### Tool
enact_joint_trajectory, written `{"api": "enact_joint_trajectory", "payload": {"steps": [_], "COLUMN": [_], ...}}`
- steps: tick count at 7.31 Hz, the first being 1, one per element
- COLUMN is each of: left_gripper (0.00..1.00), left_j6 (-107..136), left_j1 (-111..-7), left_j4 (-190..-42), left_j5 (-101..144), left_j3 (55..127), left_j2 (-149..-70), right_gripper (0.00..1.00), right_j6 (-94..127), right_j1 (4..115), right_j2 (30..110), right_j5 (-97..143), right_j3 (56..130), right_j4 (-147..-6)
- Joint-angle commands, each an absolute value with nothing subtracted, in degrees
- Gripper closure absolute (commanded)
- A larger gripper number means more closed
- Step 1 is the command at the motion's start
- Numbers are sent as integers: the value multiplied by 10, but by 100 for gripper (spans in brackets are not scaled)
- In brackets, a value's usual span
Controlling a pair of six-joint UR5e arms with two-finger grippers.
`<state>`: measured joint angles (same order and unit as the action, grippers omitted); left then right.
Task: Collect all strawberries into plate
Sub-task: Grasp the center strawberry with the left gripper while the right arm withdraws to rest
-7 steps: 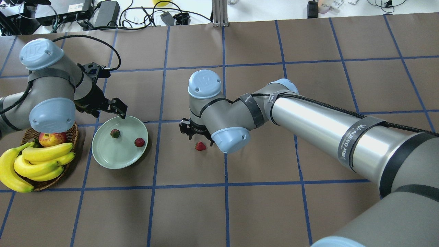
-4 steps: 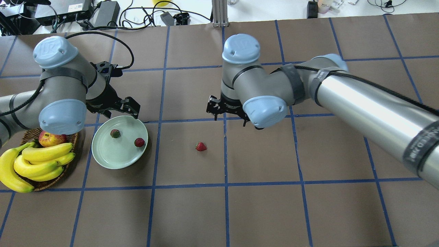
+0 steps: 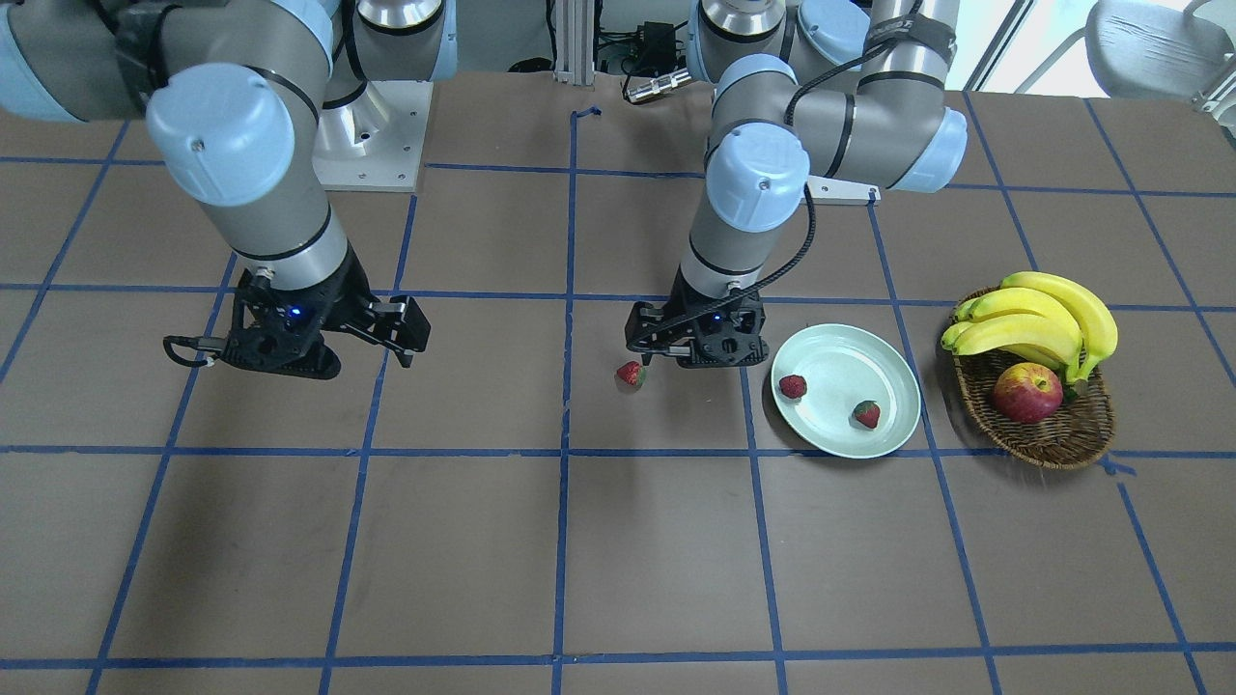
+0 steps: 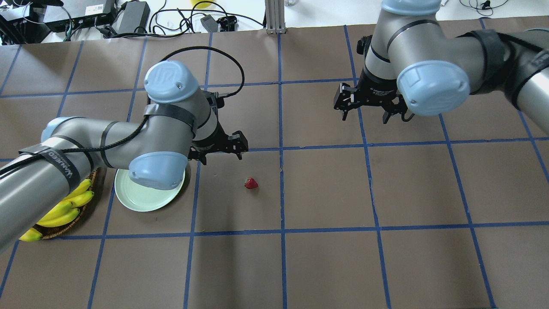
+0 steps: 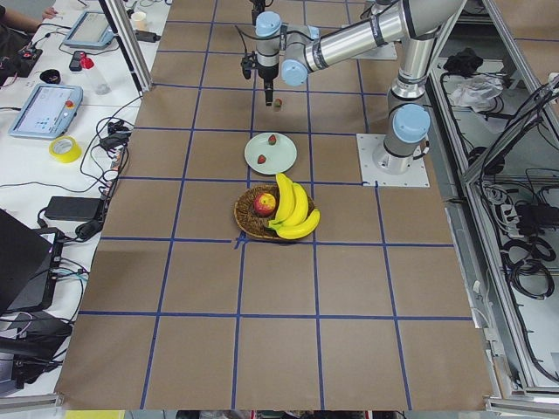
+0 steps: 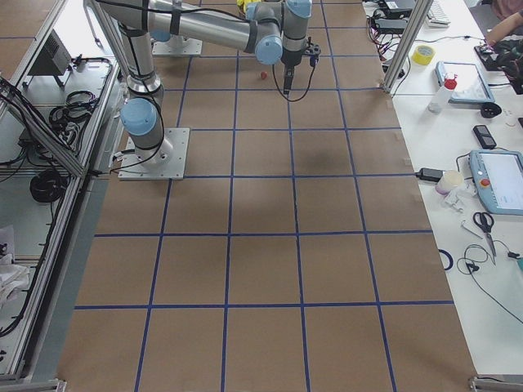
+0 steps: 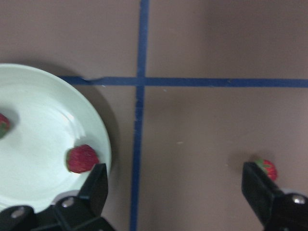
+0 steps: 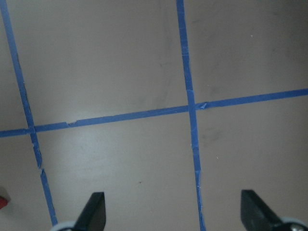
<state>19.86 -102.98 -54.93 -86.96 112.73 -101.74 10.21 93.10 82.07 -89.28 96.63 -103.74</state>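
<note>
Left gripper (image 4: 221, 155), jaws apart and empty, is the nearer. The loose strawberry (image 4: 251, 183) lies on the bench (image 4: 326, 193) just beside its fingertip, on the side away from the plate (image 4: 141, 206). Right gripper (image 4: 366, 116), also apart, stands well off.

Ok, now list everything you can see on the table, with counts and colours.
strawberries: three, red; two on the plate, one on the table near the left gripper
plate: one, pale mint green, beside the basket
basket: one, brown wicker, on the robot's left
bananas: one bunch, yellow, in the basket
apple: one, red-yellow, in the basket
table: one, brown with blue tape grid
left gripper: black, fingers open, empty
right gripper: black, fingers open, empty
</note>
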Motion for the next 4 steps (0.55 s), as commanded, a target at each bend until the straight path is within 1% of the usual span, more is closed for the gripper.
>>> {"api": "enact_joint_trajectory", "payload": {"steps": [1,2,4], "left_gripper": [10,13,15], "left_j6": [277,279,279], "left_j1": [-1077,-1083,-1088], "left_j4": [-501,-501,-479], "left_j5": [-869,-874,-876], "left_j3": [1129,1130,1130], "left_j2": [-1068,-1082,-1108], "right_gripper": [0,0,0], "right_j6": [84,79,78], "right_j1": [925,925,925], "right_j2": [851,866,890], "right_j5": [-896,-892,-896], "right_j3": [870,849,851], "right_j4": [-933,-938,-958]}}
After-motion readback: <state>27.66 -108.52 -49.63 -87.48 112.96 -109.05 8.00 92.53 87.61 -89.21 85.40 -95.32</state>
